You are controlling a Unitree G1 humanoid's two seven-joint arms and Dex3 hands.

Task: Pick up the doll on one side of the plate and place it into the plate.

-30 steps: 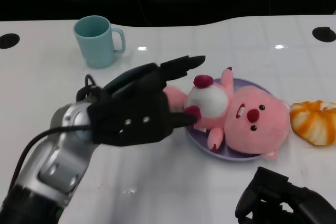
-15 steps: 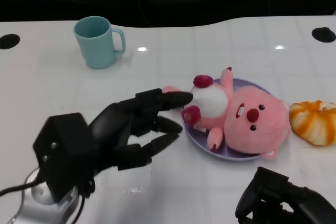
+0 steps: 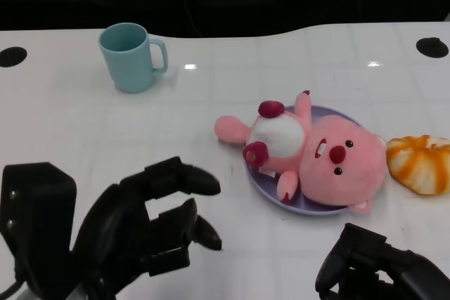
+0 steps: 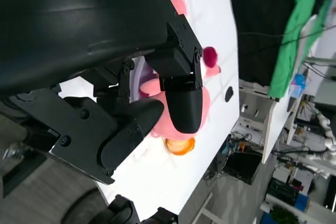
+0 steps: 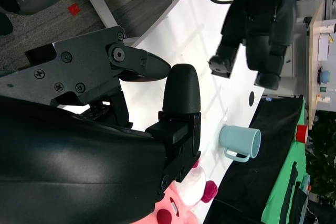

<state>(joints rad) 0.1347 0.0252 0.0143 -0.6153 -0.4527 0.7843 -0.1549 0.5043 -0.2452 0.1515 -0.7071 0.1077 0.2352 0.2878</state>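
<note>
On the white counter the pink doll lies in the purple plate, the empty left hand nearly closed at seven o'clock, the right hand's grip unclear.

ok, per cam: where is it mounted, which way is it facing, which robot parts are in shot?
Head: high, looks down at the doll on the plate; left hand and right hand low in frame.
Left wrist: behind the left hand, facing doll and bun.
Right wrist: behind the right hand, facing cup, left hand.
Shared: doll.
</note>
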